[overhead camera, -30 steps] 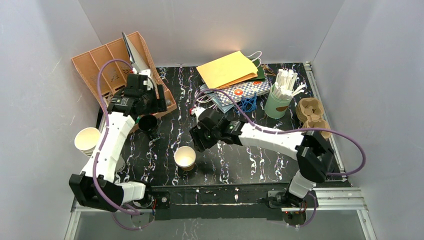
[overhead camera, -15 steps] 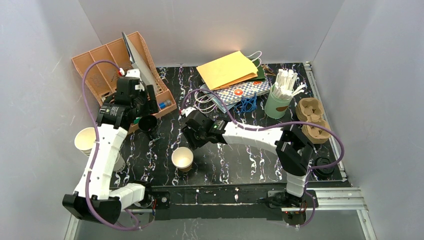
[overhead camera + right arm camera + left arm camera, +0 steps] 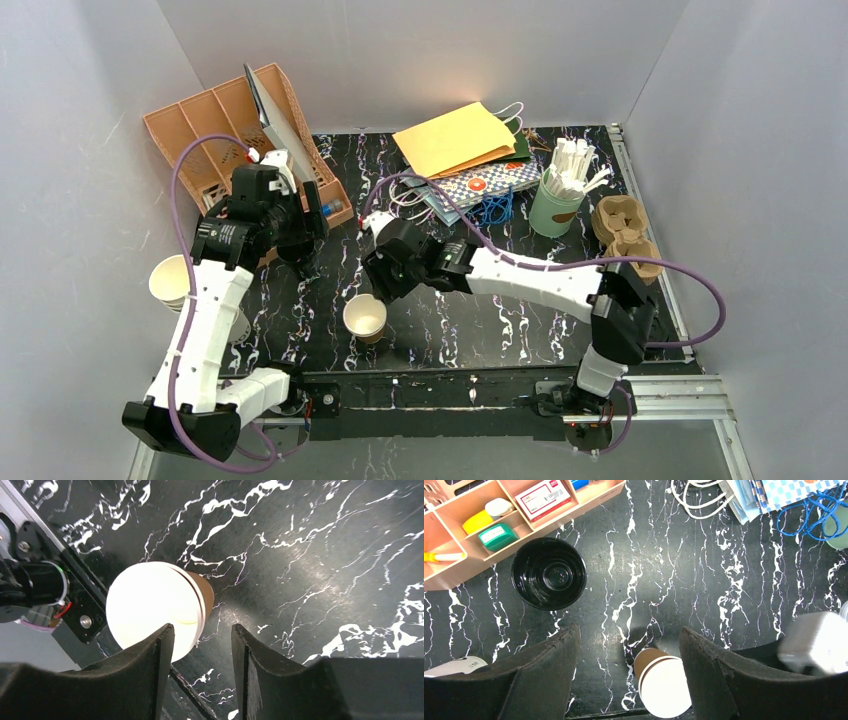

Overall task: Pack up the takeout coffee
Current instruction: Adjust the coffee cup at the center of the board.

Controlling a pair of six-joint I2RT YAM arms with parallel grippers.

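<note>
A black table [image 3: 480, 320] veined with white fills most of the overhead view. Two white robot arms rise from its lower edge. The right arm [image 3: 530, 280] stretches from the lower right across to the centre. The left arm [image 3: 205, 320] runs up the left side.

A tan organizer tray [image 3: 185, 140] with dividers sits tilted in the upper left corner. A yellow envelope [image 3: 455, 138] lies on patterned paper bags at upper centre. Brown cardboard cup carriers [image 3: 622, 230] sit at the right edge. Just left of them stands a pale green cup [image 3: 553, 212] full of white sticks. A stack of cream cups [image 3: 172, 280] stands at the far left, off the black surface.

The left gripper [image 3: 628, 632] hangs high over the table with its two dark fingers spread wide and nothing between them. In its wrist view a black cup [image 3: 549, 573] stands empty at upper left, just below the tray's edge.

The right gripper [image 3: 202, 630] has its fingers apart with a narrow gap and grips nothing. It hovers just over the paper cup [image 3: 155, 605].

The paper cup [image 3: 365, 316], tan outside and white inside, stands upright and lidless at lower centre of the overhead view, near the table's front edge. In the right wrist view it sits at centre left, and one finger overlaps its rim. In the left wrist view the paper cup [image 3: 664, 685] shows at bottom centre.
</note>
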